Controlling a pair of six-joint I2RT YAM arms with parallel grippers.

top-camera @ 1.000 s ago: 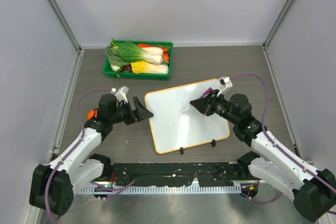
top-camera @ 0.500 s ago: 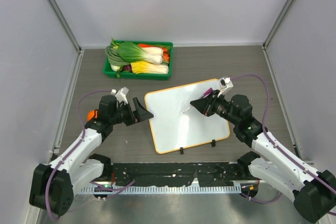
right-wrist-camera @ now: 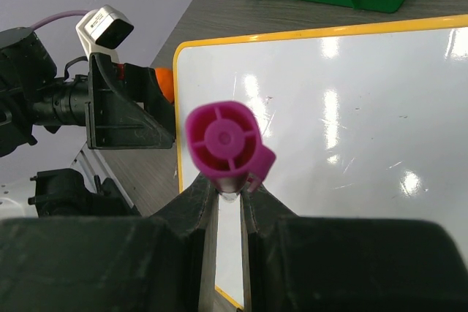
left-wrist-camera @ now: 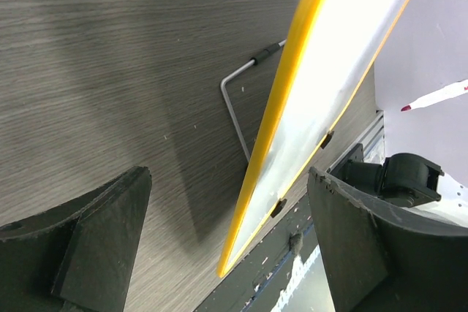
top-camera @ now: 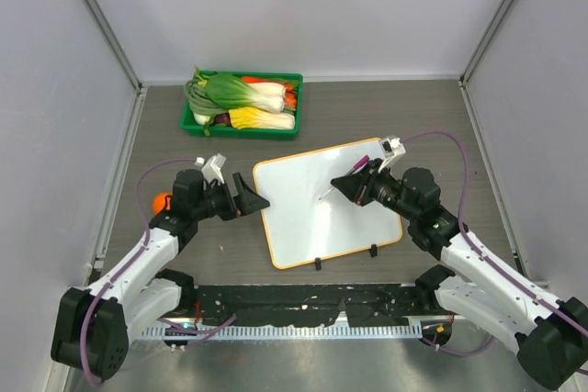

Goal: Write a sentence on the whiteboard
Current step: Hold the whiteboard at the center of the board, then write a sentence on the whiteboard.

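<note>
Right gripper point(top-camera: 345, 183) is clamped on a marker point(right-wrist-camera: 223, 140), tip over the whiteboard point(top-camera: 312, 227) (mid-table, propped on a wire stand point(left-wrist-camera: 235, 111)). Left gripper point(top-camera: 250, 194) gapes just beside its left edge.

Gloss against matt on board, table and tooling

The whiteboard point(top-camera: 312, 213) has a glossy, smooth white face that throws back bright spots of light, and its orange-yellow rim looks like smooth plastic; a thin bent metal wire point(left-wrist-camera: 234, 104) shows beneath it. The table point(top-camera: 395, 117) is matt grey-brown with a fine wood grain. At the board's eleven o'clock, the green tray point(top-camera: 241, 129) is shiny plastic. The left gripper point(top-camera: 250, 197) and right gripper point(top-camera: 347, 183) are matt black plastic; the marker point(right-wrist-camera: 223, 140) has a smooth magenta plastic end.
</note>
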